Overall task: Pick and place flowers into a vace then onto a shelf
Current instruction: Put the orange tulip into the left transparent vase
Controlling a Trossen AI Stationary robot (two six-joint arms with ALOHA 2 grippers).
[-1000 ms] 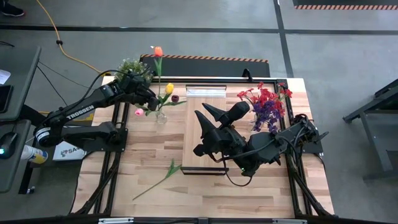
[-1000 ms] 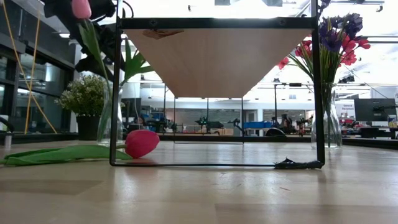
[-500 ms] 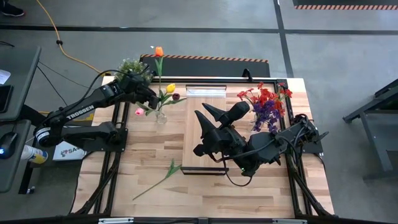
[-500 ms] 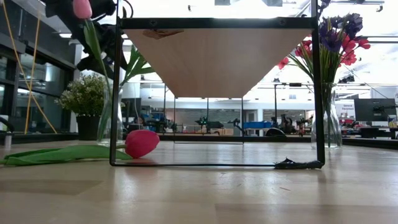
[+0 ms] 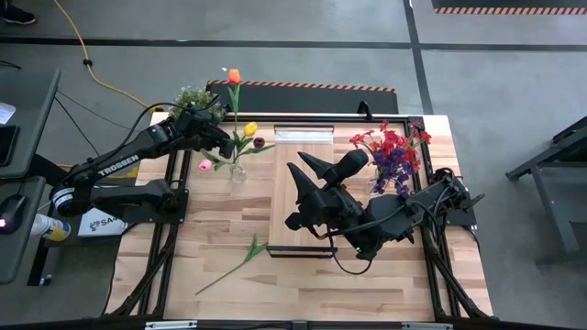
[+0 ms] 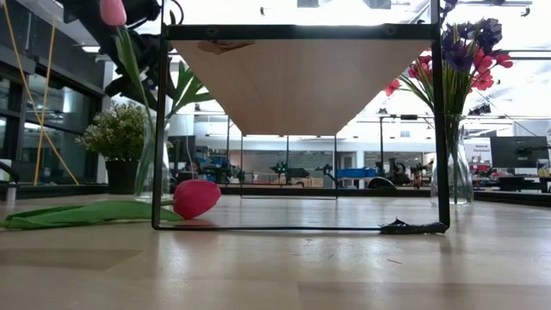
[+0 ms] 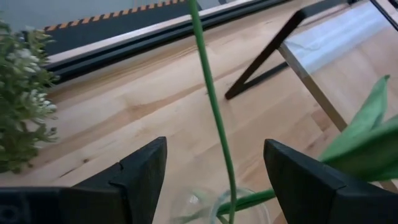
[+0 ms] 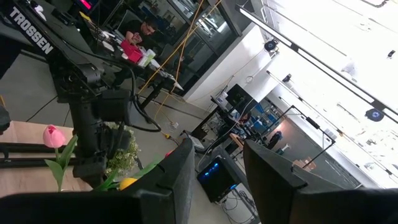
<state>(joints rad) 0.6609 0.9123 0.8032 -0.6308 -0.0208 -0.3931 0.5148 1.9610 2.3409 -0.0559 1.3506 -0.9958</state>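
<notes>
A small glass vase [image 5: 238,172] stands left of the shelf [image 5: 303,197], a raised light-wood board on a black frame. It holds flowers: an orange head [image 5: 233,76], a yellow one [image 5: 249,129], a maroon one [image 5: 259,144] and a pink one [image 5: 204,166]. My left gripper [image 5: 223,147] hovers just above the vase, open. A green stem [image 7: 214,112] rises between its fingers without touching them. One more flower [image 5: 240,261] lies flat on the table near the shelf's front corner, its pink head [image 6: 196,198] resting on the wood. My right gripper [image 5: 298,188] hangs high over the shelf, level, open and empty.
A second glass vase [image 5: 393,158] of red and purple flowers stands at the shelf's right side. A bushy pale-green potted plant [image 5: 195,96] sits at the far left corner behind my left arm. The shelf's black frame legs [image 6: 160,172] stand on the table.
My left gripper has stayed above the vase and turned slightly at the wrist. The leaves in the vase have shifted a little.
</notes>
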